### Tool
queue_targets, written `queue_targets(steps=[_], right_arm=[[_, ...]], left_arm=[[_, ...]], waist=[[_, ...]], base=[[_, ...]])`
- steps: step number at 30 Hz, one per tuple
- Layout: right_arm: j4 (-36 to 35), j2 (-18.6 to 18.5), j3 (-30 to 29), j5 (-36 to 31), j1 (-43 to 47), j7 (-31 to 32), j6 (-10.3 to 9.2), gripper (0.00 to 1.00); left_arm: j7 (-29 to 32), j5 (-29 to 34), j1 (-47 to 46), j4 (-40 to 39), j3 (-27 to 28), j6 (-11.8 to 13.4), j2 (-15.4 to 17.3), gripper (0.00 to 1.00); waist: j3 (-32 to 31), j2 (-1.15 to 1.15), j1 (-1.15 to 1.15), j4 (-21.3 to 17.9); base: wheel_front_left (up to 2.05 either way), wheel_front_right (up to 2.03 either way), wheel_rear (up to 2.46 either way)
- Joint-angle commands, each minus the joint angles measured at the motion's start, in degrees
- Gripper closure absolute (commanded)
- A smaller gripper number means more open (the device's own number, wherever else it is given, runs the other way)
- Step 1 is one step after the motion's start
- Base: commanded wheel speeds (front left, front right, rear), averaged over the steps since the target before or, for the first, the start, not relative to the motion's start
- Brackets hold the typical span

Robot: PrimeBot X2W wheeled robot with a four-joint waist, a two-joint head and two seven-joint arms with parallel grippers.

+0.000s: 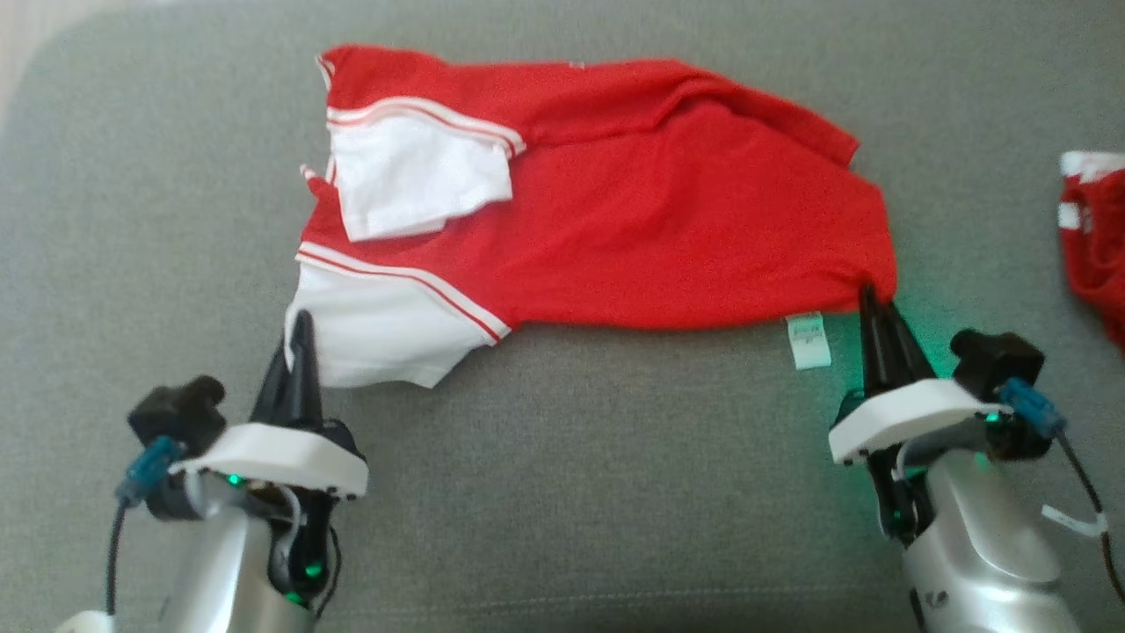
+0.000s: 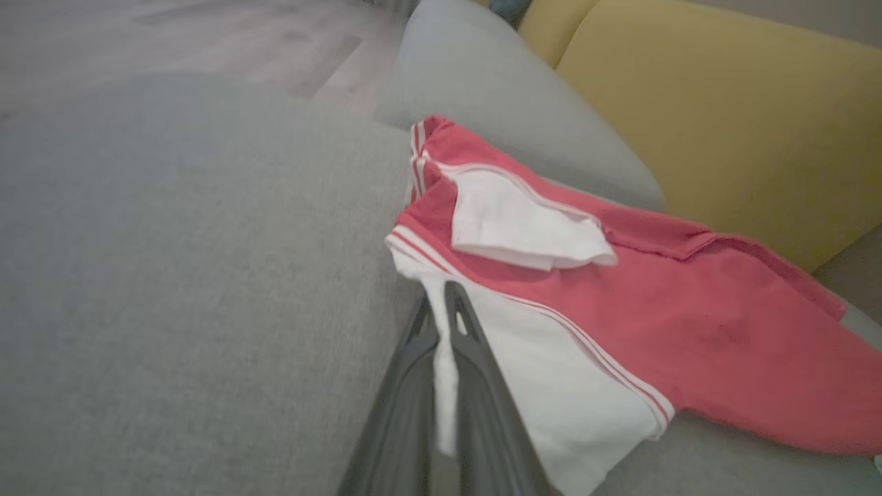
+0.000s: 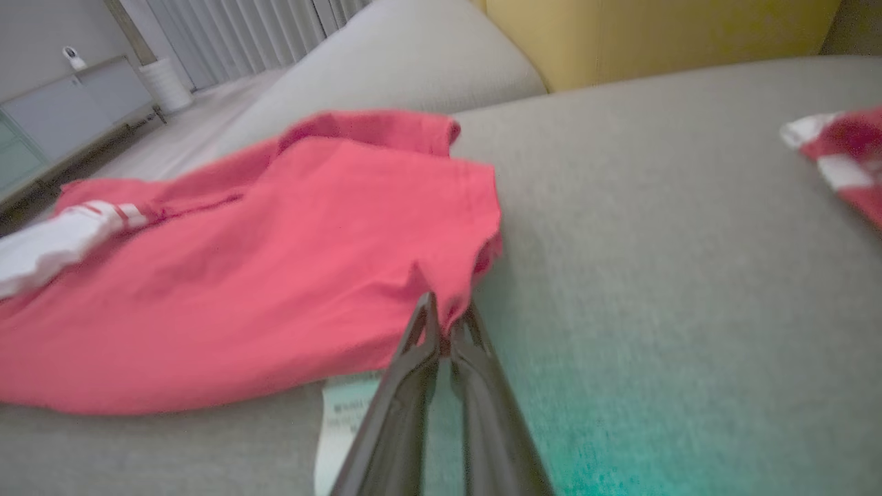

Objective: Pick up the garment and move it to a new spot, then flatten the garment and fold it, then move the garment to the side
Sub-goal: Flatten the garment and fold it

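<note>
Head view: the garment [image 1: 633, 220] lies across the grey cushion [image 1: 562, 492], long axis left to right, stretched between my hands. My left hand [image 1: 301, 330] is clamped on its white near corner and my right hand [image 1: 870, 299] on its red near corner.

Left wrist view: white cloth is pinched between the jaws, with open cushion to the left.

Right wrist view: the red corner is pinched. A second garment [image 3: 847, 151] lies well apart.

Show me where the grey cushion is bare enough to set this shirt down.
Bare: the wide strip of grey fabric cushion between the left pincer and right pincer, nearer than the red shirt with white sleeves; the stretch left of that shirt; a narrower gap between it and the red-and-white cloth at the right edge. The middle is crowded.
</note>
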Motion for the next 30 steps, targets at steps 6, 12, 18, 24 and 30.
queue_targets(steps=[6, 12, 18, 24, 30], right_arm=[[-12.34, 0.06, 2.94, 0.99, -0.98, -0.23, 0.37, 1.0], [-22.17, -2.59, 4.16, 1.73, -6.97, -0.23, 0.37, 1.0], [-28.07, -8.03, 4.51, 4.89, -17.08, -0.09, 0.37, 1.0], [-25.41, -10.93, 5.05, 6.47, -25.71, 4.47, 0.37, 1.0], [-14.92, -11.52, 8.25, 3.56, -35.31, 4.91, 0.37, 1.0]], left_arm=[[-0.31, 2.56, -2.87, -8.82, 5.47, -1.08, 0.95, 1.0], [-0.31, 6.99, -9.68, -15.5, 7.52, -2.3, 3.78, 1.0], [0.55, 9.78, -21.97, -18.22, 5.86, -2.71, 10.67, 1.0], [7.76, 10.84, -33.04, -15.65, 4.51, -2.52, 13.47, 1.0], [8.57, 13.55, -43.87, -3.96, 1.29, -1.88, 13.08, 1.0]], waist=[[-7.68, 0.0, -0.01, -0.61], [-13.01, 0.0, -0.01, -0.78], [-13.74, 0.0, -0.01, 0.24], [-9.12, 0.0, -0.01, 1.63], [-1.37, 0.0, -0.01, 2.22]], base=[[0.0, 0.0, 0.0], [0.0, 0.0, 0.0], [0.0, 0.0, 0.0], [0.0, 0.0, 0.0], [0.0, 0.0, 0.0]])
